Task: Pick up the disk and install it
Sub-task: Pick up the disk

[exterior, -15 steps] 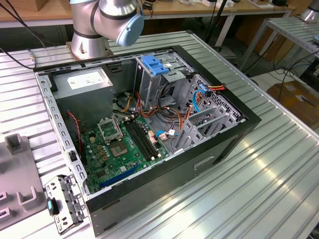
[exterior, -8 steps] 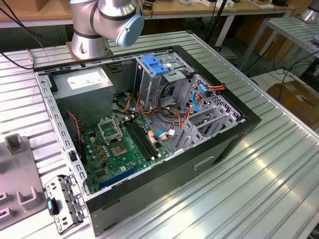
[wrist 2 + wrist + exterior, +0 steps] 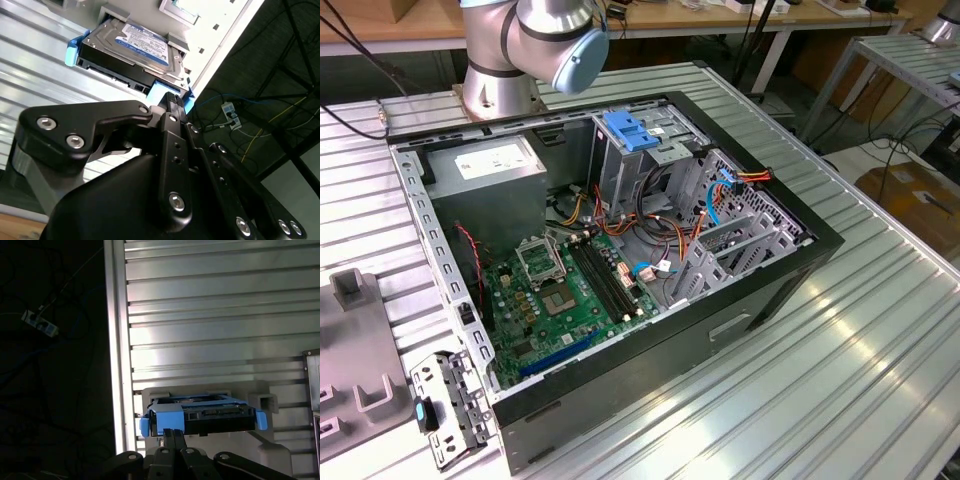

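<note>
The disk (image 3: 142, 42) stands upright, label facing sideways, in a grey cradle (image 3: 178, 41) on the ribbed aluminium desk (image 3: 40, 60). The cradle's raised lugs hem it in, probably to keep it in a known pose for pick-up. A blue rail (image 3: 159, 91) wraps the disk, and its end juts out of the cradle toward the arm, which looks like the intended grasp point.

The pincer (image 3: 171, 98) sits right at that rail, facing the disk's connector end. Its 2 fingers are drawn together to a thin seam. They do not nip the rail, but I cannot tell whether they touch it.

In the exterior view the open computer case (image 3: 720, 330) holds an upright drive cage (image 3: 620, 170). The cradle is to the left of the case.
</note>
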Robot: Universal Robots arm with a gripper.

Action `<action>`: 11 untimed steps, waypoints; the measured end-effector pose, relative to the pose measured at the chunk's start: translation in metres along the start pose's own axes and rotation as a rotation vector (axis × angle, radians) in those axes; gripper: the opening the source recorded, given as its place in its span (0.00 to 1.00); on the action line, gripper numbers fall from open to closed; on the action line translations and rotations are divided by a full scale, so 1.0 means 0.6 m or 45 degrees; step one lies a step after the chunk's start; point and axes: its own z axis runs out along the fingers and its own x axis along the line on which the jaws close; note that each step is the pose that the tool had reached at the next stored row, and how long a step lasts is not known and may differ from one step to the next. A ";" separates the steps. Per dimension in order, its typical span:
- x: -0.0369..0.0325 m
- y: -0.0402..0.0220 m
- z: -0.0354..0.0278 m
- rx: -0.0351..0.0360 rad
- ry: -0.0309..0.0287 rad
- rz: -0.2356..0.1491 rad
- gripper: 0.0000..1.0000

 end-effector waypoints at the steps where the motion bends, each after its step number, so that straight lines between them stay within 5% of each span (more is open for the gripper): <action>1: 0.000 0.000 0.000 0.0000 0.0000 0.000 0.11; 4: 0.000 0.000 0.000 0.0009 0.0011 -0.031 0.11; 11: 0.000 0.000 0.001 0.0076 0.0066 -0.241 0.11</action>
